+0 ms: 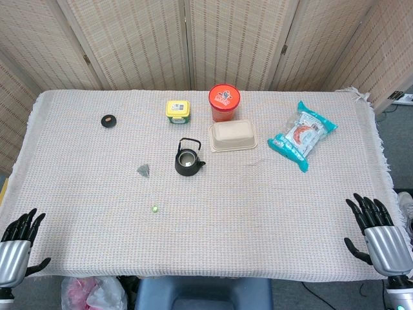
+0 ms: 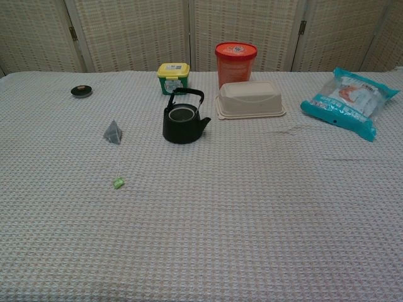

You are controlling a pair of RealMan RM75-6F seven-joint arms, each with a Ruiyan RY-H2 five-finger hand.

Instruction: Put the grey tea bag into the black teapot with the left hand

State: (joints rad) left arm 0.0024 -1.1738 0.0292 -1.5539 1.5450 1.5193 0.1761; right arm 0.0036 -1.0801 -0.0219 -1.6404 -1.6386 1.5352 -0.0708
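We find the grey tea bag (image 2: 113, 132) lying on the cloth-covered bench (image 1: 258, 213), left of centre, just to the left of the black teapot (image 2: 182, 119) and apart from it. It is a small pyramid sachet. A thin string runs from it toward the near edge and ends in a green tag (image 2: 118, 183).

Handling, as we judge it: very light, soft, easily crushed, and likely to slide on the weave if nudged. The peak of the pyramid looks the best place to pinch; the string or tag is an alternative, though the bag would then swing. The teapot stands upright with its lid off, the handle arched over the open mouth, so the bag must pass beside or under that handle. A small dark round piece (image 2: 81, 90) near the far left corner may be the lid; we cannot be sure.

The left robot hand (image 1: 18, 240) sits at the near left corner, fingers spread, holding nothing and well apart from the tea bag. The right robot hand (image 1: 377, 229) sits at the near right corner, likewise splayed and empty. The chest view shows neither.

Also on the bench, behind the teapot: a yellow-lidded tub (image 2: 173, 77), a red canister (image 2: 235, 61), a beige lidded tray (image 2: 250, 99), and a teal snack packet (image 2: 350, 100) toward the far right.
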